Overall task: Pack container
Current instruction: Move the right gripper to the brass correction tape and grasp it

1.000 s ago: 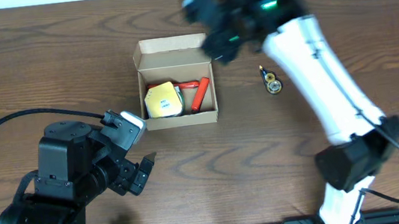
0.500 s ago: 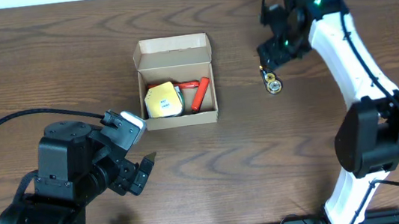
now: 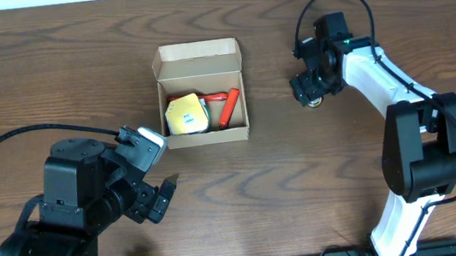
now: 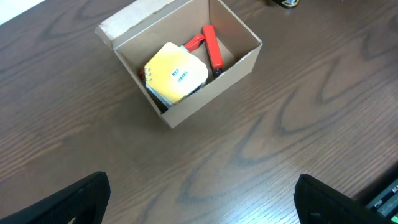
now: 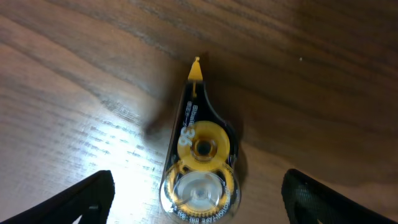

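1. Toward the far edge of the desk (image 3: 304,188), left of its middle, sits the container (image 3: 198,65), with its flap lid folded back and its top open.
2. Inside it, a yellow packet (image 3: 186,115) lies on the left, and a red stick-shaped item (image 3: 230,104) lies along the right wall.
3. To the right of the container and well apart from it, the right gripper (image 3: 310,91) hangs over a yellow-and-black tape dispenser (image 5: 200,168). Its claw is spread wide, with a finger on either side of the dispenser, and neither finger touches it.
4. Near the desk's near-left corner, the left gripper (image 4: 199,202) faces the container. Its claw is spread wide and grips nothing.
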Controlling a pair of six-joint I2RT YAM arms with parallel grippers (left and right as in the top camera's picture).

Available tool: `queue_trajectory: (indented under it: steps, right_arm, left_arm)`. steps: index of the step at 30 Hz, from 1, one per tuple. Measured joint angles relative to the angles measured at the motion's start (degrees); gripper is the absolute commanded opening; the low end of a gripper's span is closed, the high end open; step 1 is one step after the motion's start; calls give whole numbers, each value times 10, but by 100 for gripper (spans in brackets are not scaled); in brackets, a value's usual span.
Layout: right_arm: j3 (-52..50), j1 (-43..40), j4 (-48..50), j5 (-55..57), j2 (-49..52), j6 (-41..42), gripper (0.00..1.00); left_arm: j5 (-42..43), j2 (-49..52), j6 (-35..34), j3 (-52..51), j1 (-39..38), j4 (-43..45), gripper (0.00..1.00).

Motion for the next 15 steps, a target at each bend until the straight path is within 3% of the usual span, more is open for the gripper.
queue_trajectory:
  steps: [15]
  right_arm:
    - [-16, 4, 61, 0, 2, 0, 82]
  left_arm:
    - [0, 0, 0, 0, 0, 0, 95]
